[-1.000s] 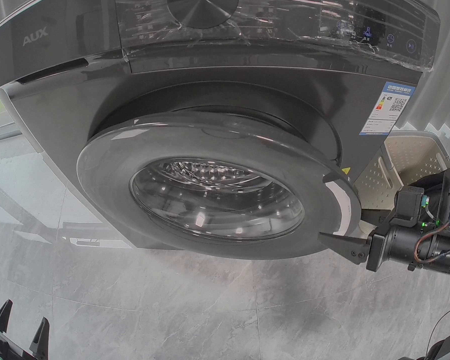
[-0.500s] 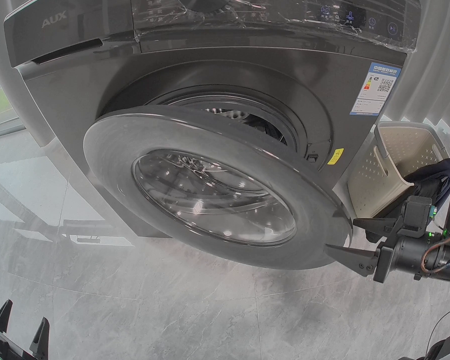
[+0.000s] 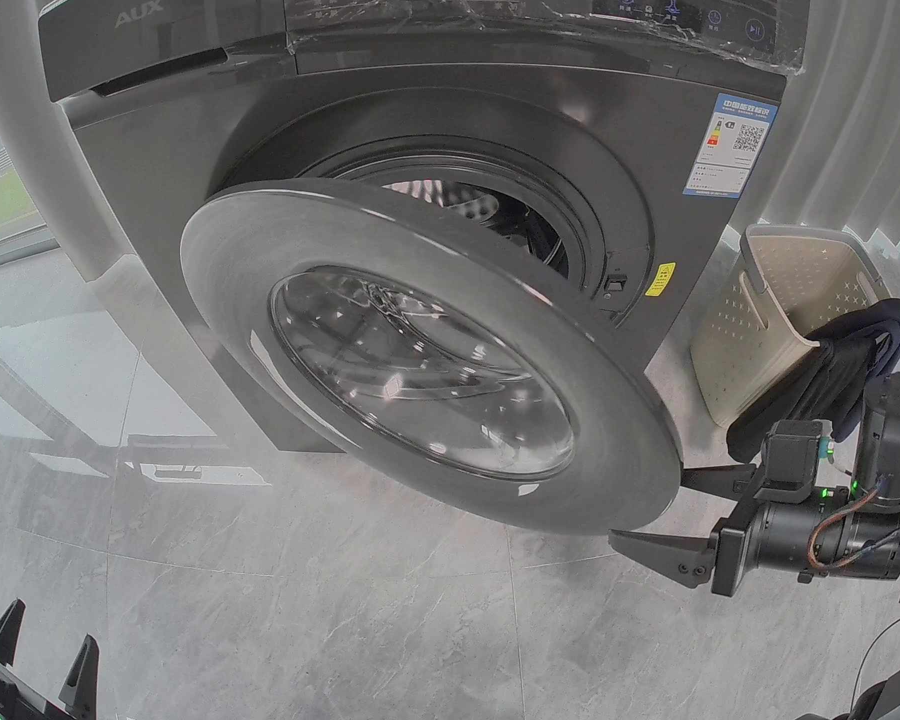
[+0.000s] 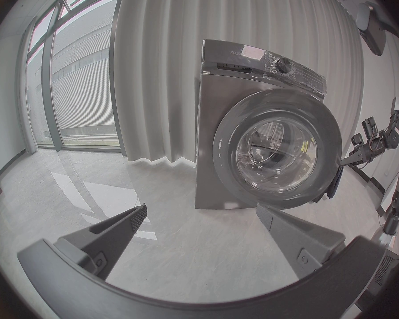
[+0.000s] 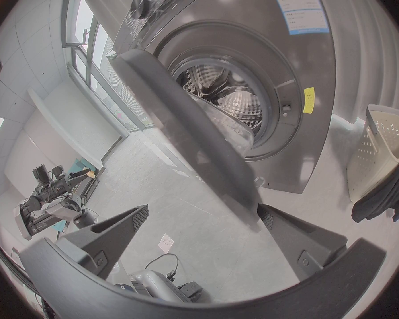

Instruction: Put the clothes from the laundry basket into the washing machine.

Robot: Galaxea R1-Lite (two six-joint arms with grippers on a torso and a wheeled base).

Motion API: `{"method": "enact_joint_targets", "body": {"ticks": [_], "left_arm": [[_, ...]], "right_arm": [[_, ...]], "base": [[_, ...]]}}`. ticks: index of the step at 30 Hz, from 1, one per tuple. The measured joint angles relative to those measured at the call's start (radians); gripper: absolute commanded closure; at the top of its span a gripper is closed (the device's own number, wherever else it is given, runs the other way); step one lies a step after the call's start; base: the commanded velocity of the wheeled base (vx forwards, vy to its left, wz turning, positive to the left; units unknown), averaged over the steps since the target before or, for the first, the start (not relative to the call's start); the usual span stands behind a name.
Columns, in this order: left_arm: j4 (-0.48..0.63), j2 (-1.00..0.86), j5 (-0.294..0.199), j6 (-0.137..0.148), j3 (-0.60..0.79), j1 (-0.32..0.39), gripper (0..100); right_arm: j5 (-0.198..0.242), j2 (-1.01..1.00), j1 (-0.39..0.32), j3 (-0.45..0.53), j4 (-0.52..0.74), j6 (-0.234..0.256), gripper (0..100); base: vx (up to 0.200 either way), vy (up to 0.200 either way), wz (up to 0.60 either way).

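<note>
The grey washing machine (image 3: 470, 82) has its round door (image 3: 420, 352) swung partly out, and the drum (image 3: 490, 212) shows behind it. My right gripper (image 3: 653, 508) is open at the door's lower right rim, one finger on each side of the edge; the right wrist view has the door edge (image 5: 195, 138) running down between the fingers (image 5: 124, 227). A beige laundry basket (image 3: 760, 312) stands right of the machine with dark clothes (image 3: 840, 372) hanging over its rim. My left gripper (image 3: 40, 642) is open and low on the left, far from the machine (image 4: 217, 125).
Pale tiled floor (image 3: 320, 592) spreads in front of the machine. White curtains (image 3: 860, 132) hang behind the basket. A large window (image 4: 75, 76) lies off to the left, and other equipment (image 5: 53, 196) stands across the room.
The door has swung further out, uncovering the drum opening. My right gripper has come down and back with the door's rim. The head view has shifted, bringing more of the basket and clothes into sight.
</note>
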Motion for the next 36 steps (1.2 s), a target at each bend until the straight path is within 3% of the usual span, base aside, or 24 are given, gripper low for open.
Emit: {"method": "enact_joint_targets", "body": {"ticks": [12, 18, 27, 36], "left_arm": [[0.000, 0.000, 0.000, 0.000, 0.000, 0.000, 0], [0.000, 0.000, 0.000, 0.000, 0.000, 0.000, 0], [0.000, 0.000, 0.000, 0.000, 0.000, 0.000, 0], [0.000, 0.000, 0.000, 0.000, 0.000, 0.000, 0]], "right_arm": [[-0.007, 0.005, 0.005, -0.029, -0.003, 0.005, 0], [-0.009, 0.050, 0.040, -0.050, -0.004, 0.008, 0], [-0.011, 0.010, 0.042, 0.088, 0.004, 0.003, 0], [-0.006, -0.063, -0.114, 0.192, 0.011, -0.015, 0]], "base": [[-0.050, 0.000, 0.00], [0.000, 0.000, 0.00], [0.000, 0.000, 0.00], [0.000, 0.000, 0.00]]}}
